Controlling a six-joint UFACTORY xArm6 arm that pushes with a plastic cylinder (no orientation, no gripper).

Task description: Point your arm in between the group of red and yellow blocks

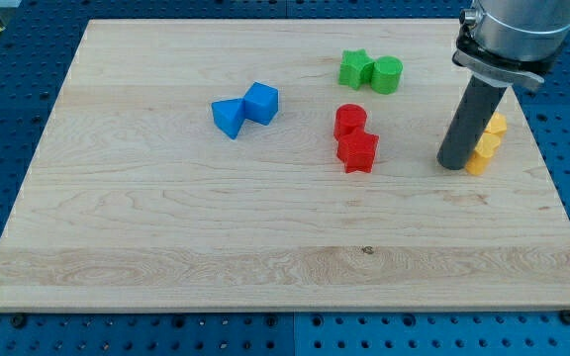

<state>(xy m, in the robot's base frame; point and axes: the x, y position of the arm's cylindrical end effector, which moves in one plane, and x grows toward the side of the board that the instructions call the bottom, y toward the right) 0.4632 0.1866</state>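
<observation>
Item: my tip (453, 163) on the wooden surface (166, 227), touching, we think, the two yellow blocks (487, 143) (partly hidden). Red cylinder (350, 120) and red star (358, 151) lie to the view's left. We carry no jaws.

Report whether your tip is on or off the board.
On: my tip rests on the wooden board, just left of the yellow blocks.

Pale, matt wooden board (166, 227); blocks seemingly smooth plastic; rod (468, 124) matt dark.
</observation>
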